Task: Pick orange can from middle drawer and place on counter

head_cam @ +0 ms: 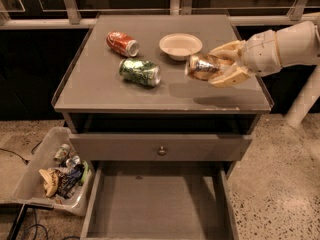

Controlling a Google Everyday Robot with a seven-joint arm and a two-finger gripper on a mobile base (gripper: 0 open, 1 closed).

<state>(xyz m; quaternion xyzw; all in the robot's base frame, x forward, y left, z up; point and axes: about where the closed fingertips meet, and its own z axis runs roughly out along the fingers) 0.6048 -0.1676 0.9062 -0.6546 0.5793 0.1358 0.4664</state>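
The end effector [214, 68], holding a can [200, 67], hangs above the counter's [100, 90] right side, right of the bowl [180, 45].

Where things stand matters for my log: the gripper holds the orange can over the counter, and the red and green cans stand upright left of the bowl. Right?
Not quite: the camera view shows the red can and green can lying on their sides, not upright. The gripper does hold the orange can over the counter.
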